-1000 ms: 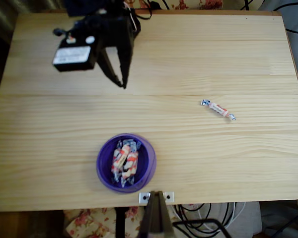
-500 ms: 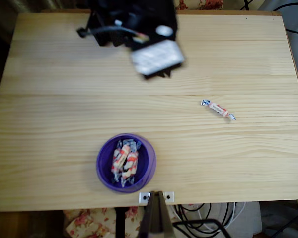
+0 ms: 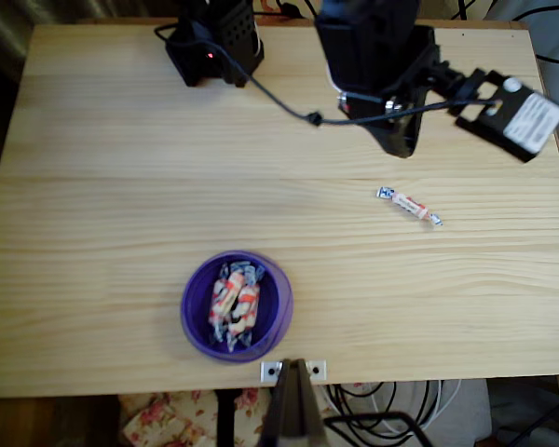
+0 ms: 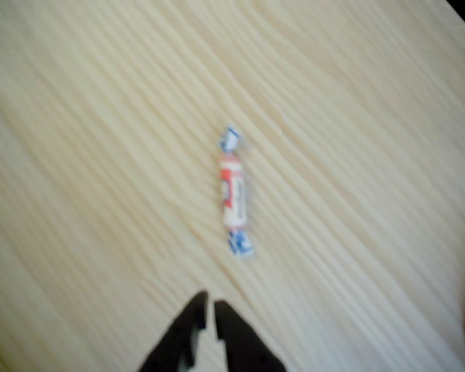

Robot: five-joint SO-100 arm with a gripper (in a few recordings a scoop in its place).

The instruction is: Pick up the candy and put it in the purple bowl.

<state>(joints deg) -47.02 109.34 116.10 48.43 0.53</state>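
One candy (image 3: pixel 409 205) lengthwise toward the jaws.

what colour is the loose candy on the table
White with an orange-red middle and blue-white twisted ends; the candy shows best in the wrist view.

Arm has swung across the far side of the counter (image 3: pixel 93 205) in the overhead view: a second ago it sat at the upper left, half a second ago near top centre, now at the upper right, its base (image 3: pixel 214 42) uncovered. The gripper (image 3: pixel 405 149), earlier pointing down over bare wood at left, now points toward the candy (image 3: pixel 409 206) and sits just beyond it, apart from it. The white-labelled block on the arm (image 3: pixel 526 119) has gone from left of the fingers to far right, near the counter edge.
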